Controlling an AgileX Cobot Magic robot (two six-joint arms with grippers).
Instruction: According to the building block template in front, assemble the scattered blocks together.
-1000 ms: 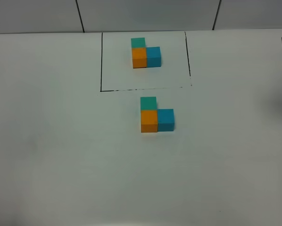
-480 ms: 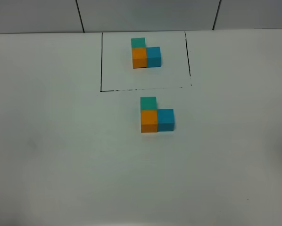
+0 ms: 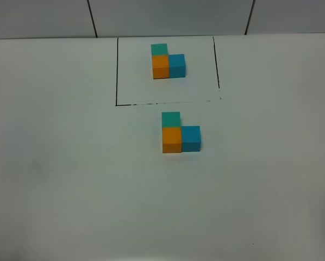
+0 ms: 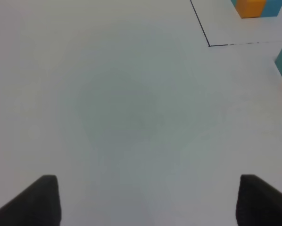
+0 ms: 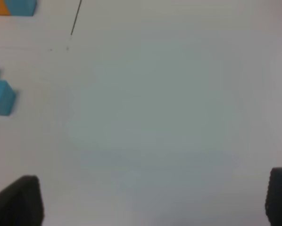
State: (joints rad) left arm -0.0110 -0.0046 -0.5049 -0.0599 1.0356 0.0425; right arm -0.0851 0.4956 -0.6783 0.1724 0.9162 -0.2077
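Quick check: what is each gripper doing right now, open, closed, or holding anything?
Left gripper: open, holding nothing, fingers spread above the bare white table.
Right gripper: open, holding nothing, also over bare table.

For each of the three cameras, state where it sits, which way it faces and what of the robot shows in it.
Exterior high: mounted high, looking down on the table at the building block template and the assembled blocks; no part of the robot shows.
Left wrist: on the left arm, facing bare table; the open left gripper shows.
Right wrist: on the right arm, facing bare table; the open right gripper shows.
Shared: both wrist views catch both clusters at their edges.
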